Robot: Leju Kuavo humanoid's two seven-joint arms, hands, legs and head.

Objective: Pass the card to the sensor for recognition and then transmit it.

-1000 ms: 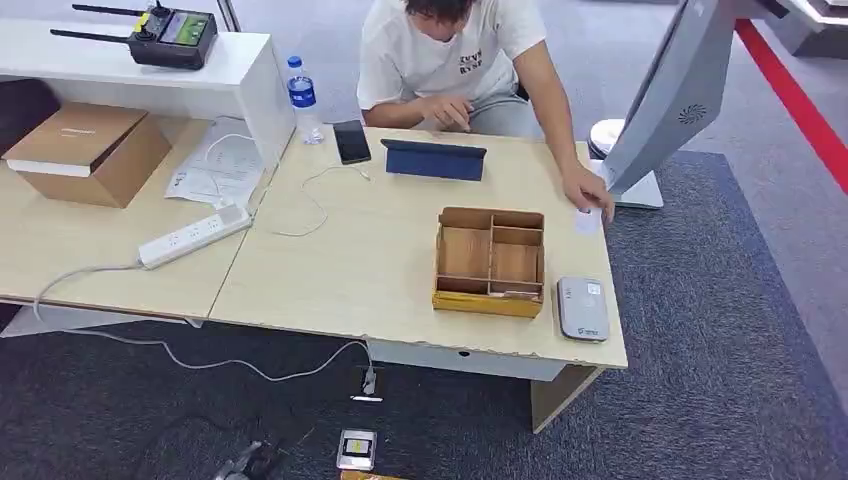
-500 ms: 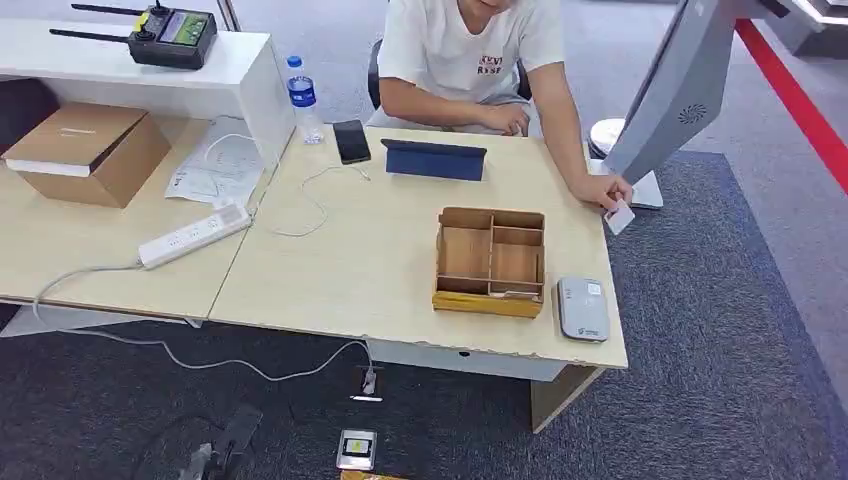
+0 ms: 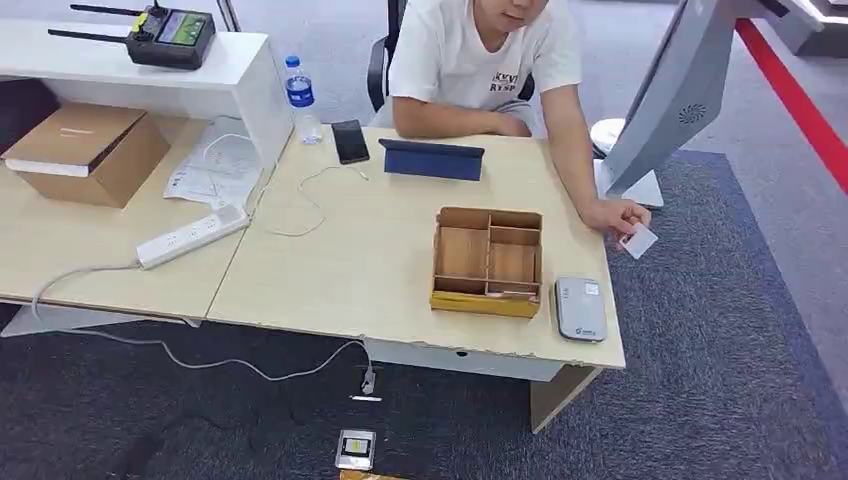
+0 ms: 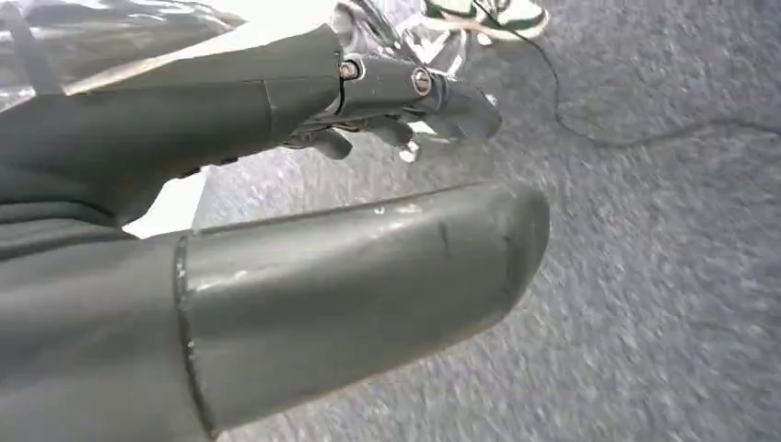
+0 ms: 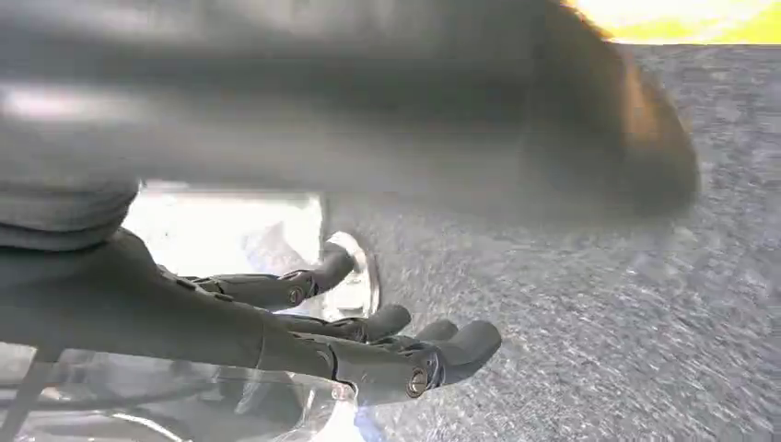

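Note:
A person seated behind the table holds a small white card (image 3: 638, 241) in one hand, just beyond the table's right edge. The grey card sensor (image 3: 580, 308) lies flat on the table's near right corner, next to a wooden divided box (image 3: 488, 262). My left hand (image 4: 304, 295) hangs over grey carpet, thumb and fingers spread, holding nothing. My right hand (image 5: 230, 331) also hangs above the carpet with its fingers stretched out and nothing in them. The thumb there is blurred.
A blue tablet case (image 3: 433, 160), a phone (image 3: 351, 141), a water bottle (image 3: 299, 97), a power strip (image 3: 193, 237) and cables lie on the light wooden table (image 3: 370, 270). A grey kiosk stand (image 3: 672, 95) rises at the right. A small device (image 3: 356, 450) lies on the carpet.
The person has lifted the card from the table's right edge and brought it nearer and outward, past the edge, while sitting up straighter. A dark shape at the lower left has moved further left and down in the head view.

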